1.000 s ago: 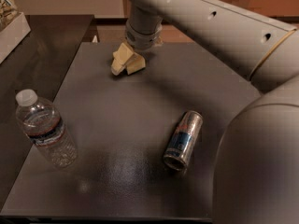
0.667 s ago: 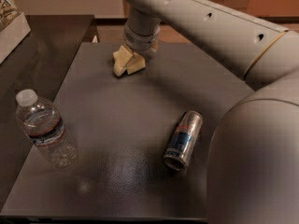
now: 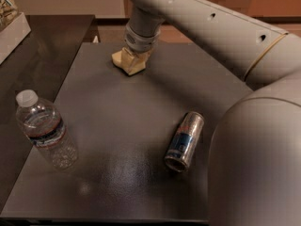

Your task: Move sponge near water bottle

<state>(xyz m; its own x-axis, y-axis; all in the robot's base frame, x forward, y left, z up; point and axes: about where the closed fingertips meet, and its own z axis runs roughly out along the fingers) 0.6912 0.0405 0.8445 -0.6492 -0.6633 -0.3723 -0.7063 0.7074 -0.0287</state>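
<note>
My gripper (image 3: 130, 62) hangs from the wrist at the far edge of the dark grey table (image 3: 122, 126), its beige tip down at the table top. I cannot make out the sponge apart from that pale tip; no sponge shows anywhere else on the table. The water bottle (image 3: 44, 131), clear with a white cap and a blue-red-white label, stands upright at the front left, well apart from the gripper.
A silver-blue drink can (image 3: 184, 140) lies on its side at the front right of the table. My arm's large beige body (image 3: 254, 154) fills the right side. A darker table (image 3: 42, 46) with a white box (image 3: 11, 27) stands at the left.
The gripper has stayed at the table's far edge, shifting only slightly. The arm's near segment has swung a little further into view on the right. Bottle and can have not moved.
</note>
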